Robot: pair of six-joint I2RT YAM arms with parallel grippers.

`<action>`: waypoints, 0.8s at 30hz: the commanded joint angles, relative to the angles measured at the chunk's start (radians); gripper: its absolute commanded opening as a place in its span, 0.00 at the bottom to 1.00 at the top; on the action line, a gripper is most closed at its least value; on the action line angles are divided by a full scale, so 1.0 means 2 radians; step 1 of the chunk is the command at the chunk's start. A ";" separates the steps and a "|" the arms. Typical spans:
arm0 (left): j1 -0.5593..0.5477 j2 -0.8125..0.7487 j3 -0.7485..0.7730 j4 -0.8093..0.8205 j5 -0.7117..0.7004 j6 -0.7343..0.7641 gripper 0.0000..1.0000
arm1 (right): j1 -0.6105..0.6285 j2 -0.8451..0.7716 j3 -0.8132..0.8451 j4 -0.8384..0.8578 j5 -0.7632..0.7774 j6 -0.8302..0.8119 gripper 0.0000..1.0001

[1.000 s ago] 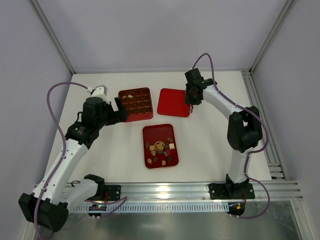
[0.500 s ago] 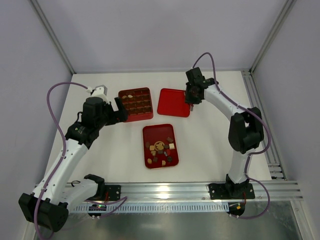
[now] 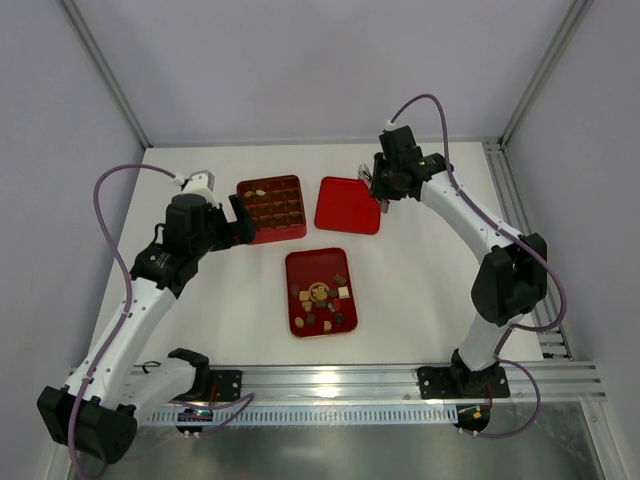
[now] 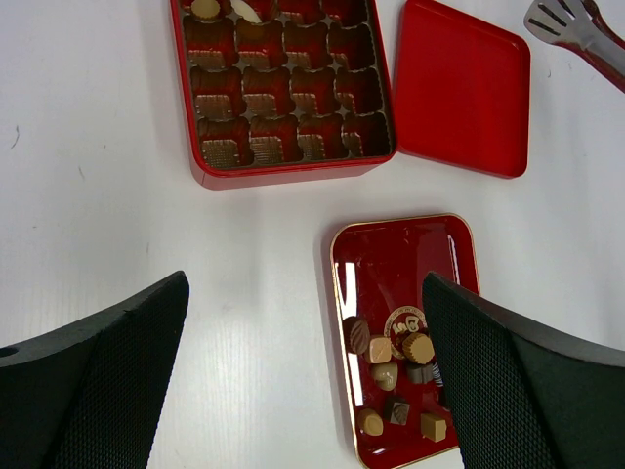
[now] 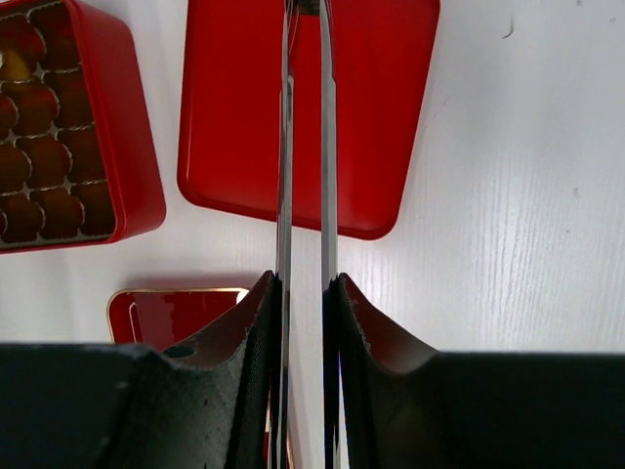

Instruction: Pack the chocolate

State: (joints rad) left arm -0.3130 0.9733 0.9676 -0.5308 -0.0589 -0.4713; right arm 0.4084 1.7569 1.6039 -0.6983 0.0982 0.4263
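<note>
White tabletop (image 3: 230, 300) inside pale grey walls. On it, a red compartmented box (image 3: 272, 208), its flat red lid (image 3: 347, 204) just beside, and a gold-rimmed red tray (image 3: 319, 291) nearer the arm bases. Chocolate (image 4: 381, 350) mostly gathered in the tray's near half around a round printed emblem (image 4: 403, 320), lettering too small to read. Two more pieces in the box's far row, clearest from the left wrist. Left gripper (image 4: 305, 283) spread wide, holding nothing, near the box. Right gripper (image 5: 301, 283) pinching metal tongs (image 5: 285, 147) over the lid, both blades squeezed together, plain only from the right wrist.

white table (image 3: 420, 280), pale grey walls (image 3: 300, 70)
</note>
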 commanded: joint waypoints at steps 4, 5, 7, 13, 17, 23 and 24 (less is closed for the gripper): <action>0.004 -0.007 -0.001 0.019 0.003 -0.005 1.00 | 0.052 -0.022 0.039 -0.003 -0.013 0.008 0.25; 0.004 -0.007 -0.001 0.019 0.003 -0.004 1.00 | 0.059 -0.018 0.058 -0.006 -0.013 0.008 0.25; 0.004 -0.007 -0.001 0.019 0.003 -0.004 1.00 | 0.083 -0.003 0.087 -0.014 -0.013 0.009 0.25; 0.004 -0.008 -0.001 0.019 0.003 -0.004 1.00 | 0.132 0.056 0.173 -0.034 -0.012 0.010 0.25; 0.004 -0.010 -0.002 0.019 0.002 -0.004 1.00 | 0.152 0.095 0.218 -0.042 -0.012 0.009 0.25; 0.005 -0.010 -0.001 0.019 0.002 -0.004 1.00 | 0.172 0.140 0.260 -0.047 -0.018 0.005 0.25; 0.005 -0.010 -0.001 0.019 0.003 -0.004 1.00 | 0.172 0.145 0.264 -0.049 -0.018 0.005 0.25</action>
State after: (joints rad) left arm -0.3096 0.9730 0.9676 -0.5308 -0.0589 -0.4713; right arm 0.7444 2.0380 2.0640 -0.7937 0.0669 0.4400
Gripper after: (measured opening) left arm 0.996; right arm 0.303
